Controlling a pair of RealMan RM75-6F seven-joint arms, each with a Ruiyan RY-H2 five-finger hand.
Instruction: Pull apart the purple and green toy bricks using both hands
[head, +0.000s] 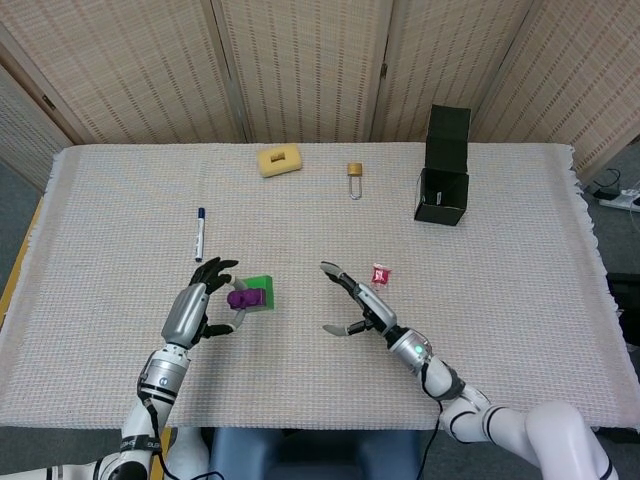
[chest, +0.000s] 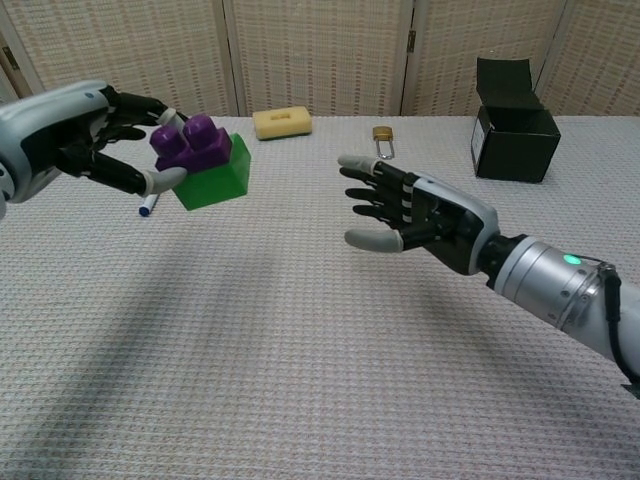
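Observation:
A purple brick is stuck onto a green brick, and both are lifted above the table. My left hand pinches the purple brick from the left side; the green brick points toward the table's middle. My right hand hovers to the right of the bricks with its fingers spread toward them and nothing in it. A gap separates it from the green brick. From the head camera, the left hand and right hand face each other.
A blue pen lies left of centre. A yellow sponge and a brass padlock sit at the back. A black box stands at the back right. A small red packet lies just beyond my right hand.

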